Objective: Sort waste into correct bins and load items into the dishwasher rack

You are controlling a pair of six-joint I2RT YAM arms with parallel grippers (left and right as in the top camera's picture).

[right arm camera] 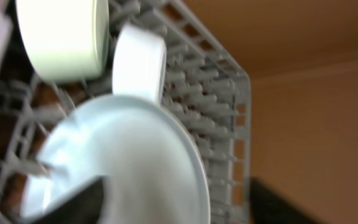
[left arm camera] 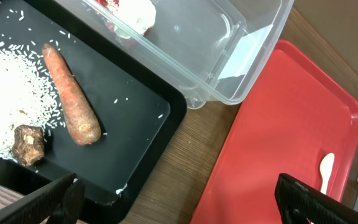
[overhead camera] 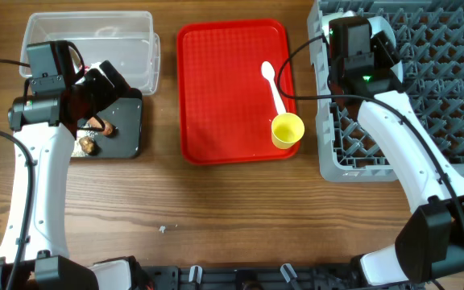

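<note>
Rice [left arm camera: 5, 81] loose on glossy black tray [left arm camera: 135, 118], tapered carrot [left arm camera: 71, 93] and knobbly brown lump [left arm camera: 28, 144] alongside; grains show in left wrist and overhead views. Crumpled wrapper [left arm camera: 129, 12] in clear tub [left arm camera: 253, 56]. Left gripper [left arm camera: 178, 186] above tray edge, fingers wide apart, empty. Right gripper [right arm camera: 176, 183] over grey pegged rack [right arm camera: 222, 93], fingers spread, gripping nothing, view blurry. Round pale-blue plate [right arm camera: 123, 155], white bowl [right arm camera: 64, 37], second bowl [right arm camera: 140, 62] upright in rack. Overhead: plastic spoon [overhead camera: 272, 84], yellow cup [overhead camera: 287, 130] on red tray [overhead camera: 216, 80].

Robotics laboratory bench: white, cabled left arm [overhead camera: 35, 185] and right arm [overhead camera: 405, 153] stand at a wooden worktop [overhead camera: 216, 209] that carries a grey dishwasher rack [overhead camera: 457, 80] and red tray [overhead camera: 224, 97].
</note>
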